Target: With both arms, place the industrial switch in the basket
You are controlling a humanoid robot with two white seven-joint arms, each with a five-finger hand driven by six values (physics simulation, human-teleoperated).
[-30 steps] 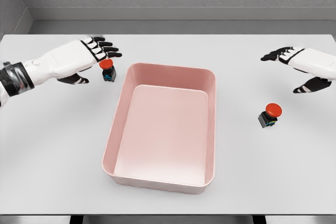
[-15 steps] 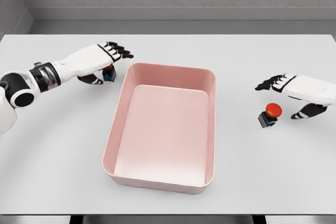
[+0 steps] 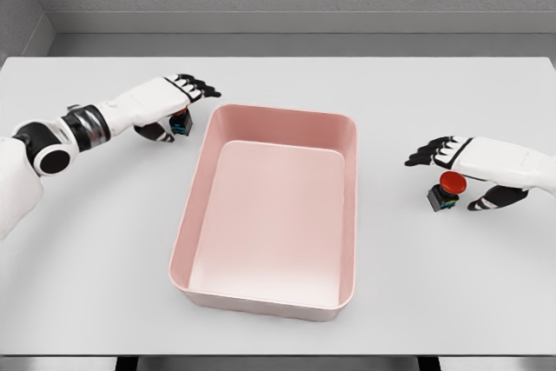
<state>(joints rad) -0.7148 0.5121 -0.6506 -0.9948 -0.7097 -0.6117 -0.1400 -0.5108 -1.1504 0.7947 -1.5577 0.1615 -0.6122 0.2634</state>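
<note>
Red-capped and blocky, each industrial switch is being judged small, light and rigid, best pinched across its dark body below the slick domed cap. The right switch [image 3: 444, 191] is being straddled by the right hand [image 3: 473, 167], fingers spread above and thumb beside it, no grip formed. The left switch [image 3: 181, 123], just outside the pink basket [image 3: 352, 215], is being largely hidden beneath the open fingers of the left hand [image 3: 161, 103], so contact cannot be told.

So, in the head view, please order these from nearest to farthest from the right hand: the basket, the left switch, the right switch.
From the right hand:
1. Right switch, just under the hand, at the table's right.
2. Basket, in the middle, to the hand's left.
3. Left switch, beyond the basket's far left corner, under the left hand.
</note>
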